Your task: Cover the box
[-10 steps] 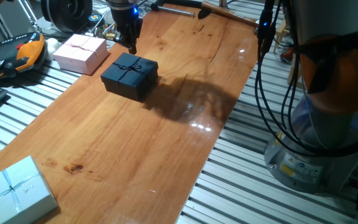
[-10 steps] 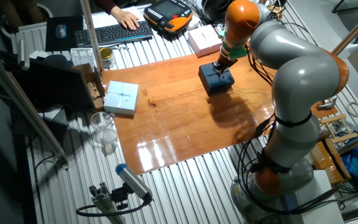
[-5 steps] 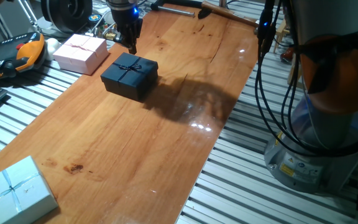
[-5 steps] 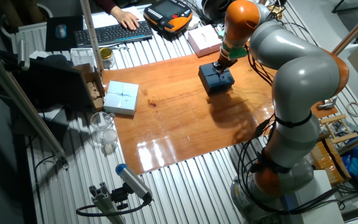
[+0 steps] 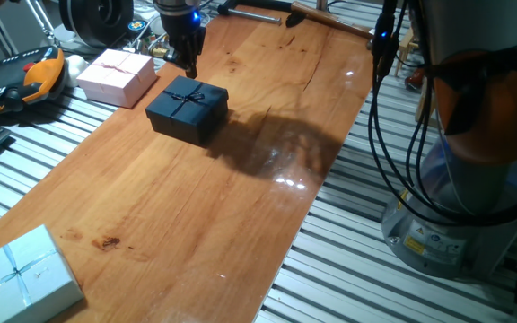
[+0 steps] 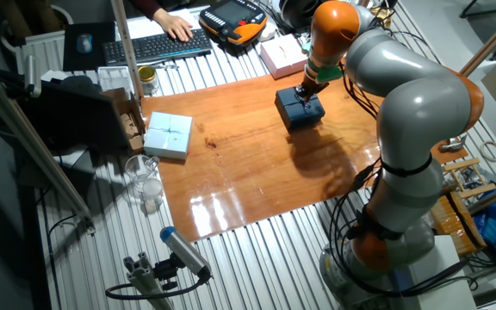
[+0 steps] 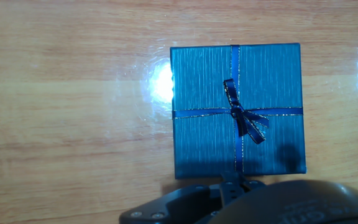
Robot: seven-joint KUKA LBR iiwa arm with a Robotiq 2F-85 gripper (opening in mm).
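Observation:
The box (image 5: 187,109) stands on the wooden table (image 5: 196,206), closed by a dark lid tied with a dark blue ribbon and bow. It also shows in the other fixed view (image 6: 300,108) and fills the right half of the hand view (image 7: 238,109). My gripper (image 5: 189,65) hangs just above and behind the box's far edge, apart from it, and holds nothing. It shows in the other fixed view (image 6: 305,89) too. In the hand view its dark housing (image 7: 247,202) and closed fingers show at the bottom edge.
A pink ribboned box (image 5: 115,76) lies left of the black box. A pale blue ribboned box (image 5: 21,274) lies at the table's near left corner. A teach pendant (image 5: 25,79), a keyboard (image 6: 158,47) and a glass (image 6: 143,181) sit off the table. The arm's base (image 5: 474,179) stands at the right.

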